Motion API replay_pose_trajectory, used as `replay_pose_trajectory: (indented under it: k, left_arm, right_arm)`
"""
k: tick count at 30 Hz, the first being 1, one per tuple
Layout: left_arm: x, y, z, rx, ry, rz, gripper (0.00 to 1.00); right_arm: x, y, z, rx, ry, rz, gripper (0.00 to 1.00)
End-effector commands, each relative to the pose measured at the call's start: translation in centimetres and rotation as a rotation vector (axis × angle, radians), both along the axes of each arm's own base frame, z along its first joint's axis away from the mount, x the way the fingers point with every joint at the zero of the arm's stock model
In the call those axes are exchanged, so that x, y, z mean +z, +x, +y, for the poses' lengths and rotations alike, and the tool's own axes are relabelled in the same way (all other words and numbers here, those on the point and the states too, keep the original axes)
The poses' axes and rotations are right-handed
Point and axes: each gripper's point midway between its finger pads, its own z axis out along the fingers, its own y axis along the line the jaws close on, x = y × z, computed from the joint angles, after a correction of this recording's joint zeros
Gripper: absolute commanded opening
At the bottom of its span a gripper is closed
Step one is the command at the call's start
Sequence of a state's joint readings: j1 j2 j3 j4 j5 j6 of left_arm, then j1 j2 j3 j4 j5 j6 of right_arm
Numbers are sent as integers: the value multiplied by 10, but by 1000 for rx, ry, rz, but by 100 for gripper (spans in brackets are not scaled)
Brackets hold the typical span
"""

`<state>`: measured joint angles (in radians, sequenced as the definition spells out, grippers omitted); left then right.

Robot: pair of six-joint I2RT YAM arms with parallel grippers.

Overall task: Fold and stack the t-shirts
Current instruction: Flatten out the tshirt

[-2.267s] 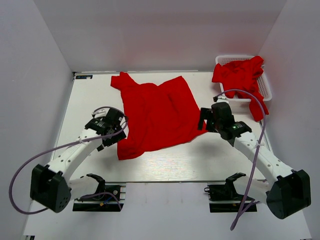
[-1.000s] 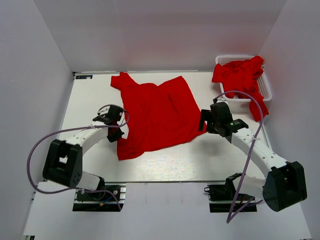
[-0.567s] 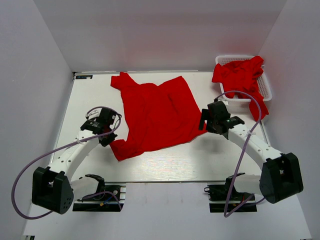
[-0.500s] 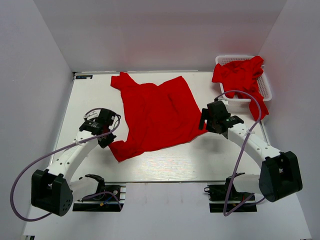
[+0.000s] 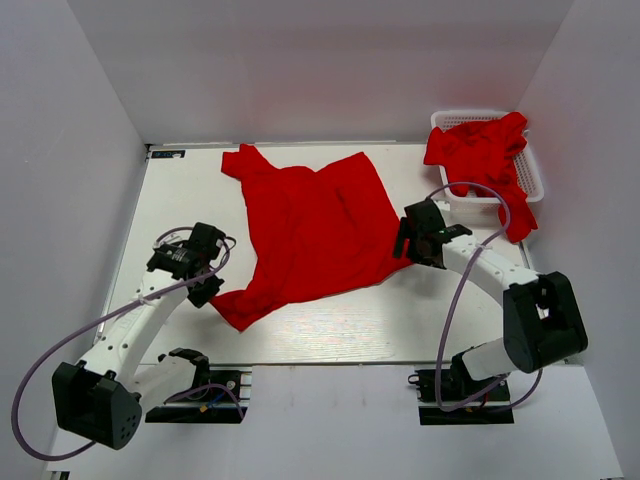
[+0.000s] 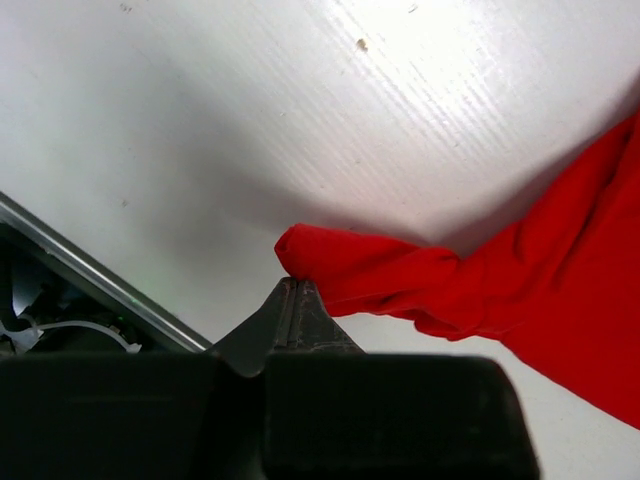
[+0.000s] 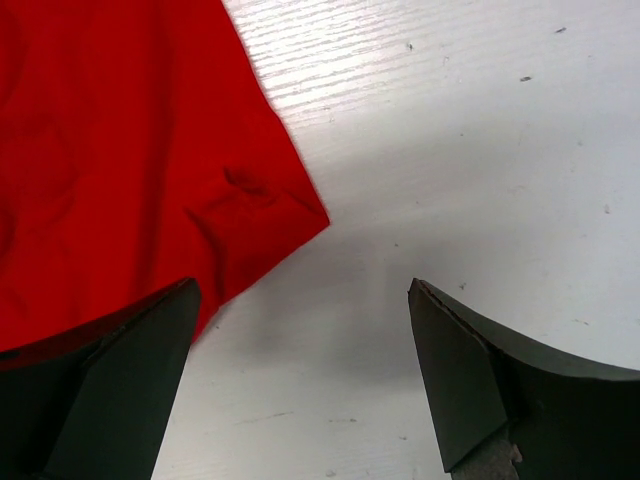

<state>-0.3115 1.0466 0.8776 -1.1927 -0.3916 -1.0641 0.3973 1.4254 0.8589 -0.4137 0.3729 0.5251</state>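
Note:
One red t-shirt (image 5: pixel 315 225) lies spread, somewhat rumpled, on the white table (image 5: pixel 450 320). My left gripper (image 5: pixel 208 292) is shut on its near-left corner, which is drawn out into a point. The left wrist view shows the closed tips (image 6: pixel 297 285) pinching a rolled bit of that red cloth (image 6: pixel 480 280) well above the table. My right gripper (image 5: pixel 401 243) stands open at the shirt's right edge. In the right wrist view its gripper (image 7: pixel 300 300) straddles bare table just below the shirt's corner (image 7: pixel 290 215), with the left fingertip (image 7: pixel 150 330) over the cloth's edge.
A white lattice basket (image 5: pixel 530 165) sits at the back right, with a heap of red t-shirts (image 5: pixel 480 150) spilling over its rim. Grey walls close in on both sides and the back. The table's metal near edge (image 6: pixel 90 285) shows close to the left gripper.
My left gripper has dragged the shirt's near-left corner leftward and nearer, stretching it into a point. The right arm has edged slightly left toward the shirt, staying open.

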Motion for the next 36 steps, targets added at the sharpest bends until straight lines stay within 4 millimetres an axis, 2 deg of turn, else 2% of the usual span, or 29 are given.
replay_pose_trajectory:
  k: [1, 4, 10, 14, 16, 20, 25, 26, 27, 28, 31, 34, 36]
  left_arm:
    - [-1, -7, 3, 28, -7, -10, 0]
    - [-1, -7, 3, 28, -7, -10, 0]
    - [-3, -7, 3, 19, -4, -7, 0]
    - [-3, -7, 5, 13, 8, -7, 0]
    - [-4, -7, 5, 13, 11, 2, 0]
    - [-4, -7, 5, 13, 11, 2, 0]
    - [-4, -8, 7, 16, 22, 8, 0]
    - [-4, -8, 7, 16, 22, 8, 0]
    - [-6, -9, 7, 15, 25, 17, 0]
    - [-6, -9, 7, 15, 25, 17, 0]
    - [-7, -9, 7, 7, 31, 28, 0]
    - [-7, -8, 9, 9, 39, 25, 0]
    - [-2, -6, 8, 10, 33, 7, 0]
  right_arm:
    - [16, 29, 10, -44, 53, -80, 90]
    - [20, 37, 19, -53, 97, -91, 90]
    - [10, 46, 19, -144, 104, -68, 89]
    - [4, 51, 30, -139, 147, -47, 86]
    - [1, 51, 32, -140, 152, -35, 84]
    - [-10, 46, 29, -151, 134, -1, 75]
    - [-24, 35, 18, -180, 89, 40, 68]
    - [-25, 34, 18, -185, 90, 40, 55]
    - [-29, 31, 16, -188, 82, 50, 37]
    - [-30, 30, 15, -194, 79, 52, 28]
    - [-33, 30, 13, -196, 68, 56, 20]
    - [-31, 32, 11, -195, 58, 53, 0]
    - [-30, 33, 10, -196, 57, 50, 0]
